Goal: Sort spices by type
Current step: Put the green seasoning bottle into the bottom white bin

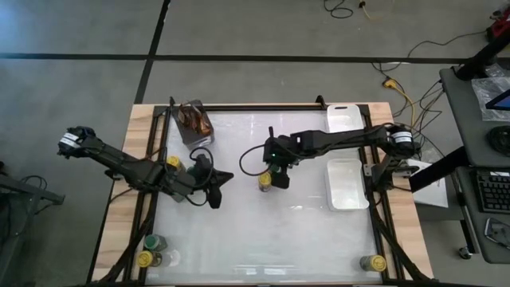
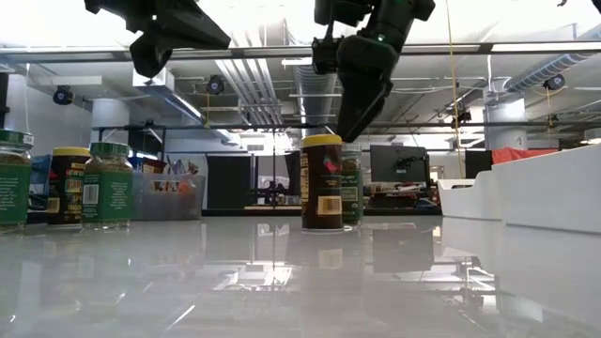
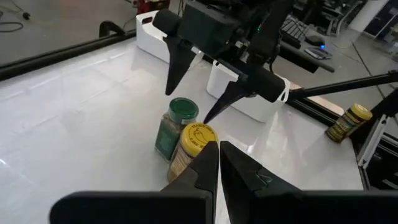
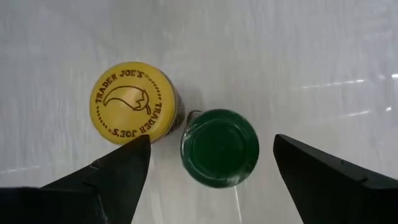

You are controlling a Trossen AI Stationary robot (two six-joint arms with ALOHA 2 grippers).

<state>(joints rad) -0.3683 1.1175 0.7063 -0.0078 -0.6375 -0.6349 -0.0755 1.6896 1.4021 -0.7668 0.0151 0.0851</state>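
Note:
Two spice jars stand side by side mid-table: a yellow-lidded jar and a green-lidded jar. My right gripper hangs open above the green-lidded jar, one finger on each side of its lid and clear of it. My left gripper is shut and hovers to the left of the pair, pointing at them. Another yellow-lidded jar stands beside the left arm.
Jars stand at the near left corner and one at the near right corner. A grey cup of brown sticks sits at the far edge. Two white trays lie on the right.

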